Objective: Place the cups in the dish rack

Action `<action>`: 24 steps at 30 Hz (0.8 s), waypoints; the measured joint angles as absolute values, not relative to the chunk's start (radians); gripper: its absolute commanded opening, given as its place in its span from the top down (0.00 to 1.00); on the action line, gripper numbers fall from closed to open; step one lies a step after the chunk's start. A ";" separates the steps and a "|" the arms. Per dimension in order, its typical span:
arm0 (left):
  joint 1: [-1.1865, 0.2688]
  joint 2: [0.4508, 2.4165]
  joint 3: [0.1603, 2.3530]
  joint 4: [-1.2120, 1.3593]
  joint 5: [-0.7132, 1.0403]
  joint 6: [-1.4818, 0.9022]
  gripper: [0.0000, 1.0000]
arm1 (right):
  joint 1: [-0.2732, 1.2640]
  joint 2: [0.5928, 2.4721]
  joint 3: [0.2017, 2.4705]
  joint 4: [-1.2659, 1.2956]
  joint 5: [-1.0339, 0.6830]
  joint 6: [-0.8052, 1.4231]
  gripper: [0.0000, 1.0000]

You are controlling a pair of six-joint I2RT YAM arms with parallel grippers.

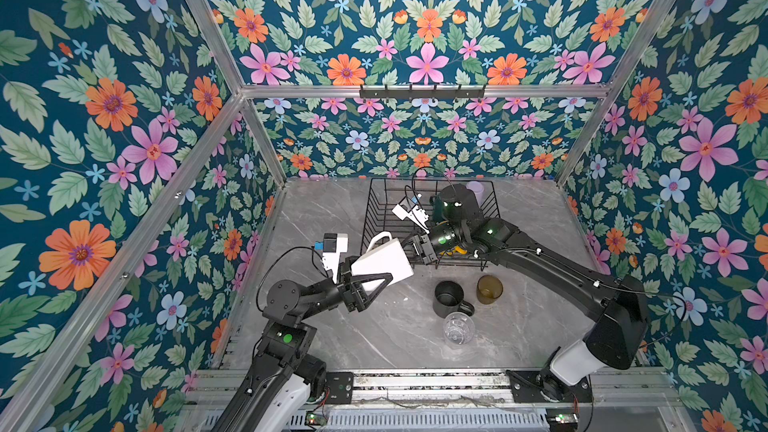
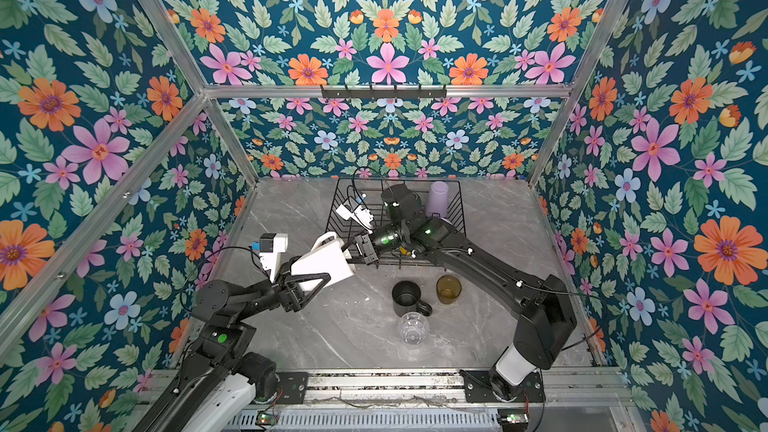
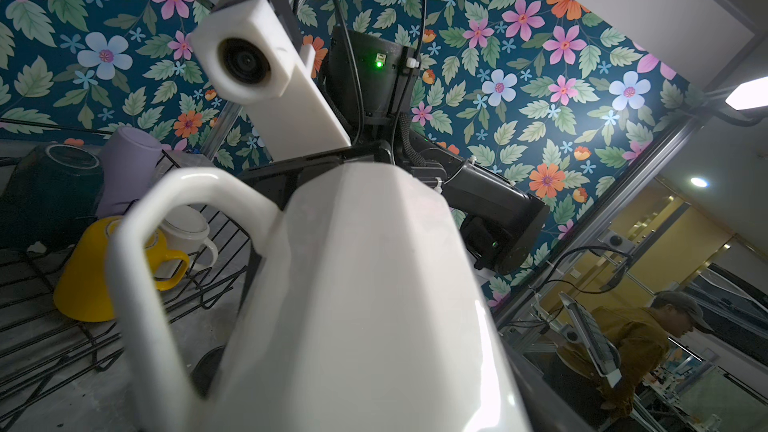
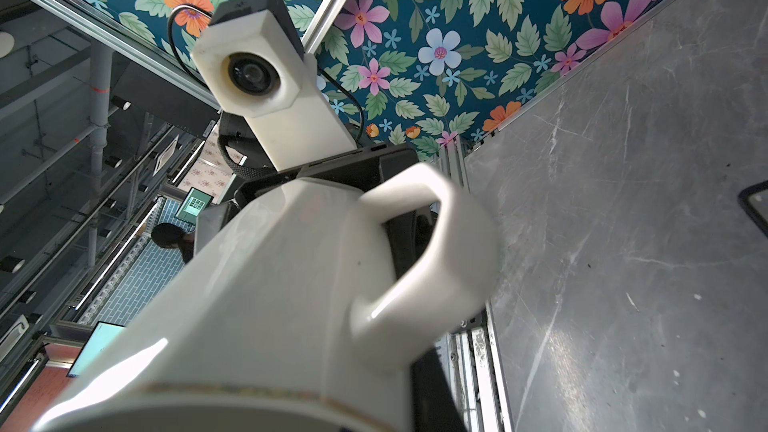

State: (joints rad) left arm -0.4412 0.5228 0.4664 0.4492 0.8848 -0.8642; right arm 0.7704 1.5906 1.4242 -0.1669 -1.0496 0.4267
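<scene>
Nearest, low and right of center in both top views, three cups stand on the grey surface [image 1: 332, 209]. They are a clear glass tumbler [image 1: 459, 328], then a black mug [image 1: 449, 299] with its handle toward that tumbler, and just beside it an olive-brown tumbler [image 1: 489, 289].

Above them, at mid-frame, a cream-white mug [image 1: 382, 261] hangs on its side in the air between the two arms, short of the dish rack [image 1: 376, 205]. The left pincer [image 1: 372, 274] is spread to either side of the mug's body. No view shows whether its fingers press the mug. The right pincer [image 1: 417, 249] is pressed together, pinching the mug at its right-hand end. The right wrist view shows what the top views do not: that end is the mug's [image 4: 270, 284] mouth, its rim filling the lower frame and its handle at right.

Farther back, the rack sits against the rear wall, with the right arm [image 1: 540, 259] across it. A lilac tumbler [image 2: 438, 199] in its upper right corner is plain in one top view and half hidden in the other. Only the left wrist view opens the rack's inside. There, at left, are a yellow mug [image 3: 87, 280] mouth-down, a small white mug [image 3: 187, 230] touching it, and a dark green mug [image 3: 50, 193] bottom-up beside the lilac one.
</scene>
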 measured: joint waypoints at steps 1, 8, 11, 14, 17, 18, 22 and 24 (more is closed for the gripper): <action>-0.441 0.522 0.467 0.449 0.885 -0.864 0.16 | 0.770 1.591 1.424 -0.167 -1.050 0.424 1.00; -0.442 0.507 0.472 0.429 0.872 -0.857 0.04 | 0.772 1.588 1.421 -0.168 -1.039 0.417 1.00; -0.442 0.506 0.476 0.418 0.869 -0.855 0.04 | 0.772 1.586 1.415 -0.168 -1.038 0.417 1.00; -0.442 0.509 0.478 0.407 0.868 -0.853 0.05 | 0.772 1.585 1.410 -0.167 -1.036 0.417 1.00; -0.442 0.518 0.483 0.402 0.868 -0.853 0.08 | 0.772 1.583 1.409 -0.167 -1.035 0.417 1.00; -0.442 0.521 0.486 0.402 0.868 -0.853 0.10 | 0.772 1.583 1.409 -0.166 -1.034 0.416 1.00; -0.441 0.529 0.491 0.397 0.868 -0.853 0.16 | 0.772 1.582 1.409 -0.168 -1.034 0.413 1.00; -0.442 0.529 0.491 0.395 0.869 -0.853 0.21 | 0.773 1.582 1.409 -0.168 -1.034 0.401 1.00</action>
State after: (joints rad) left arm -0.4416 0.5293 0.4908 0.3954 0.8688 -0.8532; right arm 0.7731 1.5818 1.4086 -0.1680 -1.0340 0.4007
